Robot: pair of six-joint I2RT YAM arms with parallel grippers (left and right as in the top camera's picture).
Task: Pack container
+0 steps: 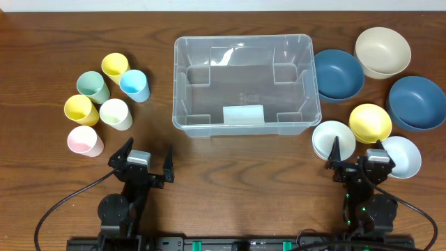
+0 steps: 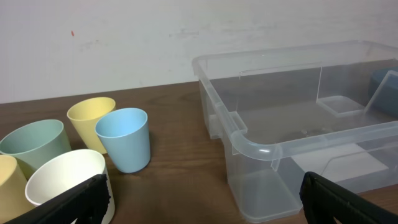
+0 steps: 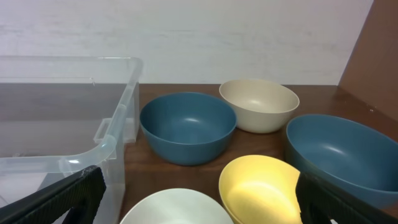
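Note:
The container (image 1: 182, 84), a large clear bin with a white label, stands with nothing in it at the table's middle; its near corner (image 2: 249, 146) shows in the left wrist view and its right wall (image 3: 118, 140) in the right wrist view. My left gripper (image 1: 147, 156) (image 2: 202, 202) is open near the front edge, below the cups and left of the bin's front corner. Nothing is between its fingers. My right gripper (image 1: 357, 157) (image 3: 199, 202) is open too, raised at the front right, just behind a white bowl (image 3: 174, 208) and a yellow bowl (image 3: 261, 186).
Several cups stand left of the bin, among them blue (image 1: 134, 85), white (image 1: 116, 113) and pink (image 1: 85, 141). Several bowls lie to its right: dark blue (image 1: 339, 73), beige (image 1: 382, 51), a second dark blue (image 1: 416, 102), yellow (image 1: 370, 122), white (image 1: 332, 138), pale blue (image 1: 401, 156).

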